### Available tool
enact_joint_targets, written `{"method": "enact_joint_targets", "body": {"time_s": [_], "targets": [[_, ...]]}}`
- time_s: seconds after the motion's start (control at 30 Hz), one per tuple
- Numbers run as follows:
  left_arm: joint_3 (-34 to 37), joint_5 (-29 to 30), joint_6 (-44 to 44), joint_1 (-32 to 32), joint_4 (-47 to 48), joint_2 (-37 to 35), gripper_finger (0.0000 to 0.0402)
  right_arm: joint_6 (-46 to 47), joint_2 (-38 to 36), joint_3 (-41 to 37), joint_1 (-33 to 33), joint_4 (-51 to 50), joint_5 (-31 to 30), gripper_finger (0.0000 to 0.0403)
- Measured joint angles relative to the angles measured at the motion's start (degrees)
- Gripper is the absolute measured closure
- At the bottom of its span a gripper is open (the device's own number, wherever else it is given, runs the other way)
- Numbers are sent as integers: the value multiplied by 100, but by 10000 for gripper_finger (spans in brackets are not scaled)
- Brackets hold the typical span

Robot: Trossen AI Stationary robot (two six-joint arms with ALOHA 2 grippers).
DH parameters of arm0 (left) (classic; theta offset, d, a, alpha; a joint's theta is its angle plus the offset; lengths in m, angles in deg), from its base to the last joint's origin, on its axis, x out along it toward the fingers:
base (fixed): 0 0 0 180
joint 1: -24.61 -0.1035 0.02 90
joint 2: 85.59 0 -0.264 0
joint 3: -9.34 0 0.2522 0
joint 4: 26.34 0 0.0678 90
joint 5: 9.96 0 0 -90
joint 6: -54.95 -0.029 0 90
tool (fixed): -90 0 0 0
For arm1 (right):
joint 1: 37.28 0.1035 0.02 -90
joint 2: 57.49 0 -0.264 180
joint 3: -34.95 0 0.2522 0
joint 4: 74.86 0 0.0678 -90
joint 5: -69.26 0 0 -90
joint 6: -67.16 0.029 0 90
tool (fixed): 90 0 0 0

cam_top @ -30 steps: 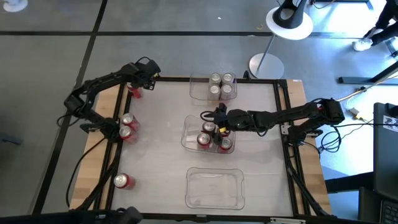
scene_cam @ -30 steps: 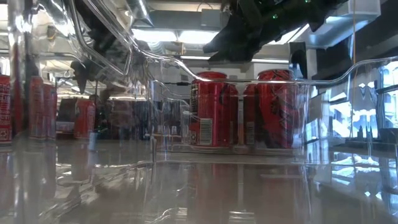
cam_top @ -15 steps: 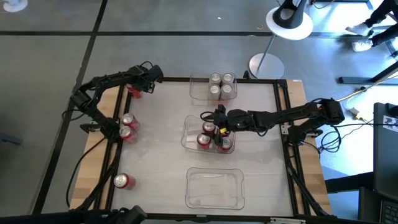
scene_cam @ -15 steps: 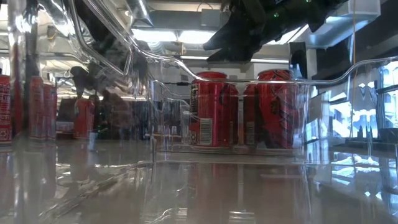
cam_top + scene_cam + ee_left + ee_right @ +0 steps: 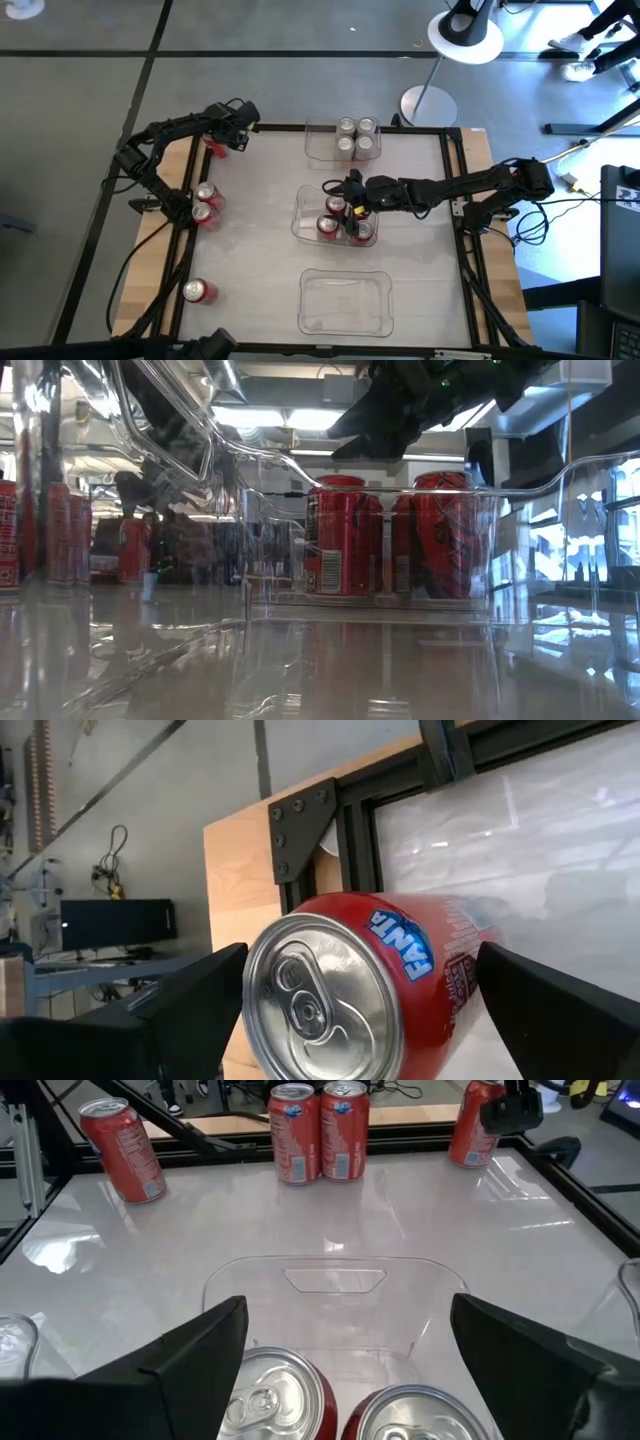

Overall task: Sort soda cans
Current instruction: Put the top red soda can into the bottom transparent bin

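white worktop (image 5: 250, 200), three clear rectangular plastic trays: far tray (image 5: 315, 150) has four silver cans (image 5: 355, 138), middle tray (image 5: 305, 215) has red cans (image 5: 328, 226), near tray (image 5: 345, 300) has none. three red cans (image 5: 205, 202) loose at the left edge. step in hand: left claw (image 5: 350, 1010), wide open, straddles the red fanta can (image 5: 400, 970) at the far-left corner, not gripped. next: close, carry to middle tray. right claw (image 5: 340, 1370) open above middle tray, holding nothing.

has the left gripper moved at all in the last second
Yes, slightly. In the high view the left gripper sits a little lower than before, beside the same red can at the far-left corner.
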Motion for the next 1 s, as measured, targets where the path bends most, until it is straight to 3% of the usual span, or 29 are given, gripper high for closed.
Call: {"method": "enact_joint_targets", "body": {"time_s": [0.67, 1.0], "targets": [[1, -410, -855, -38, 30, -53, 30, 101, 0, 0, 0, 0, 123, 54], [-89, -1502, -1050, -160, 49, -542, 31, 94, 0, 0, -4, 28, 122, 54]]}}
